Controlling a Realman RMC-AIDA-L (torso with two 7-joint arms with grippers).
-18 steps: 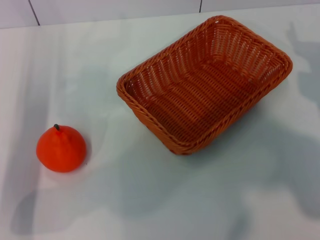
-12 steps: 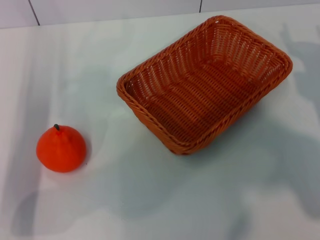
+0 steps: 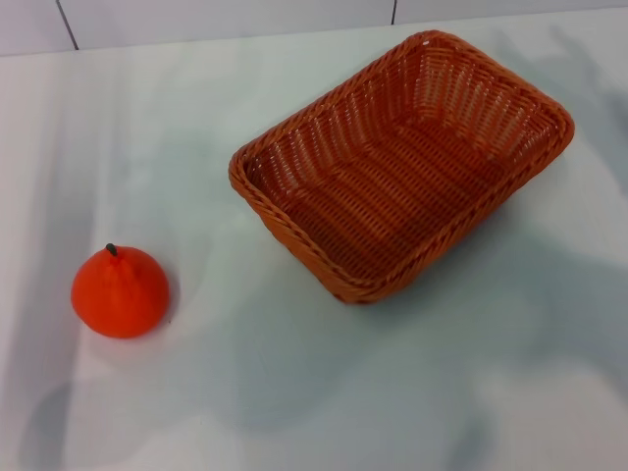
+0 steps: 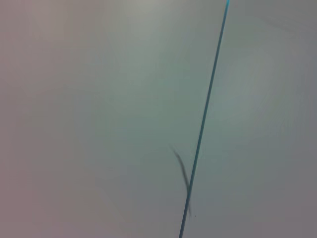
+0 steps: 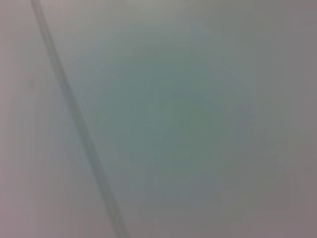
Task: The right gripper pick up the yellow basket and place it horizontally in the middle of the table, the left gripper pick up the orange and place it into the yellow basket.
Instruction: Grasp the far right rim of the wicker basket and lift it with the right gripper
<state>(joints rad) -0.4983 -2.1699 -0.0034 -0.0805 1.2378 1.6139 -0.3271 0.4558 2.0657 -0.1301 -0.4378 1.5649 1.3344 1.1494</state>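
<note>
The yellow basket point(image 3: 402, 162), an orange-brown woven wicker tray, lies empty on the white table point(image 3: 324, 392) at the centre right, set at a diagonal with one corner toward the back right. The orange point(image 3: 120, 291), round with a short dark stem, stands on the table at the front left, apart from the basket. Neither gripper shows in the head view; only their shadows fall on the table. The left wrist view and the right wrist view show only a plain pale surface with a thin line across it.
The table's back edge meets a white tiled wall point(image 3: 226, 18) at the top. Bare tabletop lies between the orange and the basket and along the front.
The arm shadows on the table's right side and front left have shifted slightly. The basket and the orange have not moved.
</note>
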